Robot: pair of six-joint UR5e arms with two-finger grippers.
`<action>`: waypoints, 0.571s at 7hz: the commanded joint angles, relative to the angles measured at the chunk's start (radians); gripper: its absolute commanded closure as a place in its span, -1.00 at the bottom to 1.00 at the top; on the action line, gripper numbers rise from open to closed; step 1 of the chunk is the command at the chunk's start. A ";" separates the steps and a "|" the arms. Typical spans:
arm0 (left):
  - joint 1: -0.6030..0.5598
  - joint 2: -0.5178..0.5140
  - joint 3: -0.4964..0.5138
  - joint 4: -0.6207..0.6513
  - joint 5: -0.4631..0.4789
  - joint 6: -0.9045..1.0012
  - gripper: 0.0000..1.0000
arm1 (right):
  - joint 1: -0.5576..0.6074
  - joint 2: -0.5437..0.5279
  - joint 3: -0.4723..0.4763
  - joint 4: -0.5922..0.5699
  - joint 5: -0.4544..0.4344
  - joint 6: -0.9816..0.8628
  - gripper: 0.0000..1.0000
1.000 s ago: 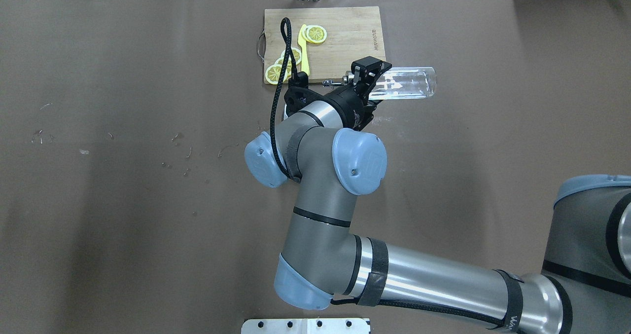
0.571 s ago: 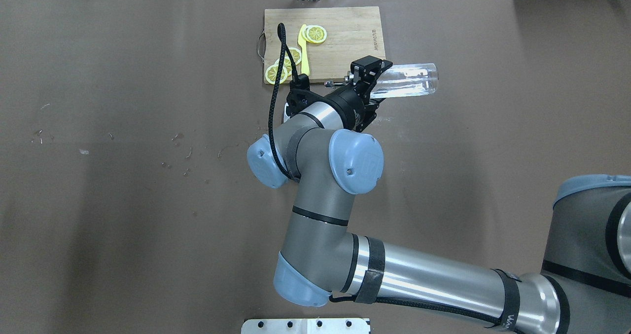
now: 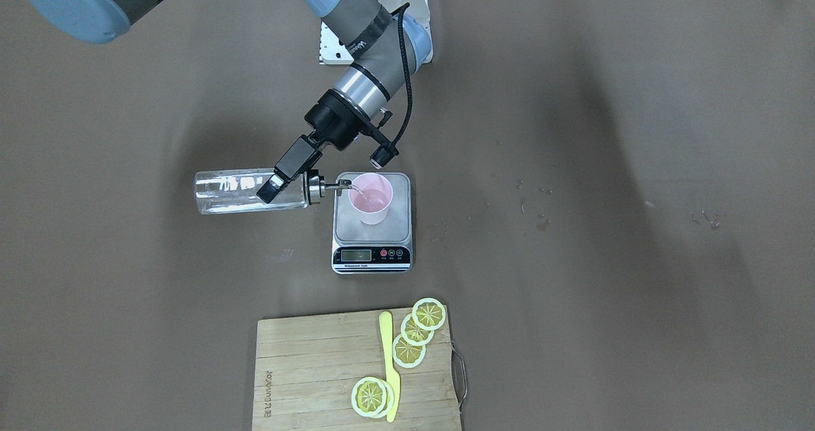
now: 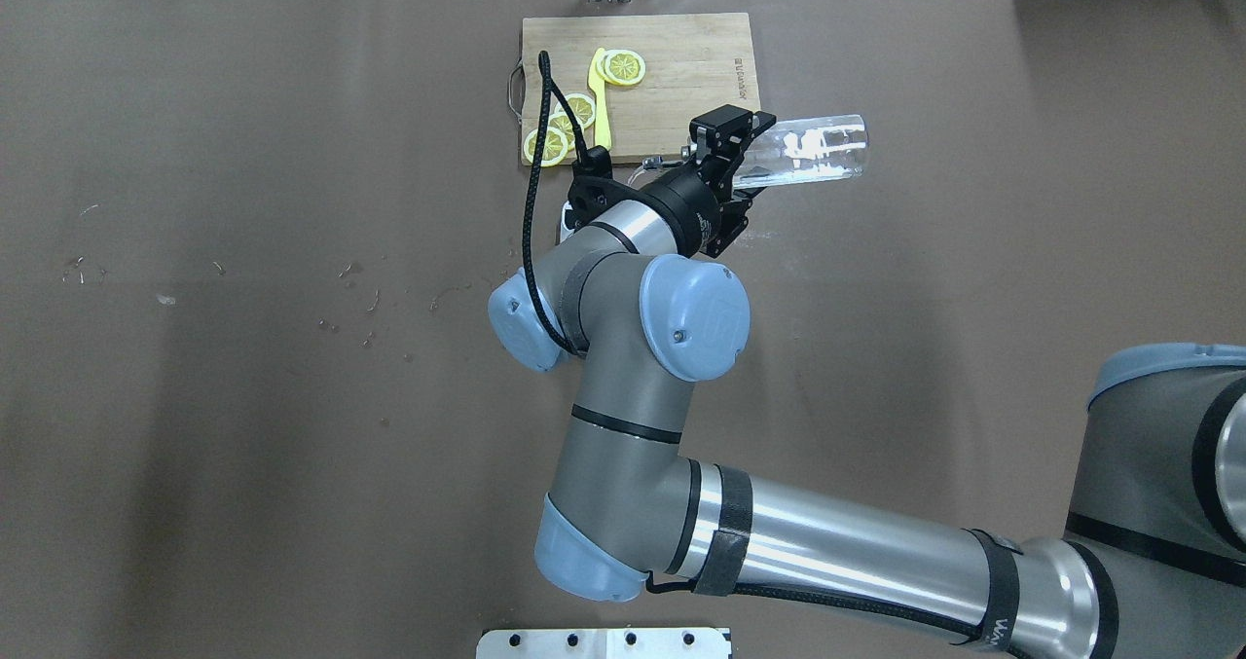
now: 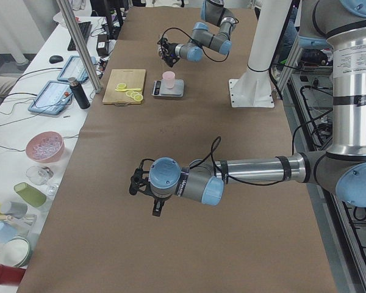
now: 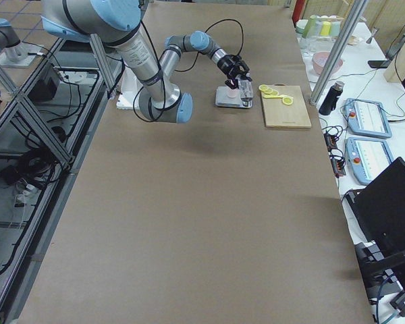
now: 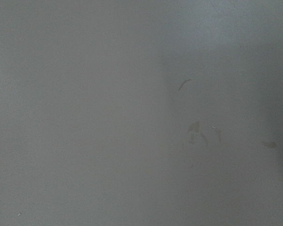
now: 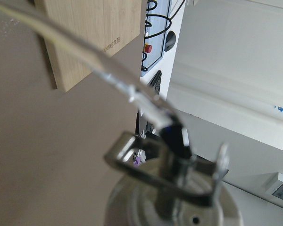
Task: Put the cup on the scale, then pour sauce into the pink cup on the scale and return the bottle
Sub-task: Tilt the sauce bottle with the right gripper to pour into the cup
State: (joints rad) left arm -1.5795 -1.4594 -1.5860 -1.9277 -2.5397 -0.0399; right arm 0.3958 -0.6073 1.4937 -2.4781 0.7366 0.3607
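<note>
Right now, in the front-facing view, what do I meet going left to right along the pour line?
In order: slim clear transparent bottle → its shiny silver metal pour spout → small pale pink plastic cup.

The right arm [image 4: 623, 386] and left arm [image 5: 256, 171] are silver-grey tubes with rounded pale blue joint caps [image 4: 696, 316], one showing a screw [image 4: 683, 334] and raised logo [image 4: 725, 320]. Black bands [image 4: 628, 429] ring the joints; a braided black cable [image 4: 527, 231] hangs by the black right gripper [image 3: 272, 188].
</note>
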 commanded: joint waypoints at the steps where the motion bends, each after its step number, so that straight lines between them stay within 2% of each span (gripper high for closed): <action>1: -0.001 0.001 0.003 0.001 -0.011 0.000 -0.94 | 0.000 0.006 -0.007 -0.005 -0.012 0.000 1.00; 4: -0.001 0.001 0.004 0.001 -0.011 0.000 -0.94 | 0.003 0.009 -0.007 -0.010 -0.019 0.001 1.00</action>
State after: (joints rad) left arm -1.5800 -1.4588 -1.5827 -1.9267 -2.5509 -0.0399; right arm 0.3975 -0.6000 1.4865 -2.4864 0.7199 0.3612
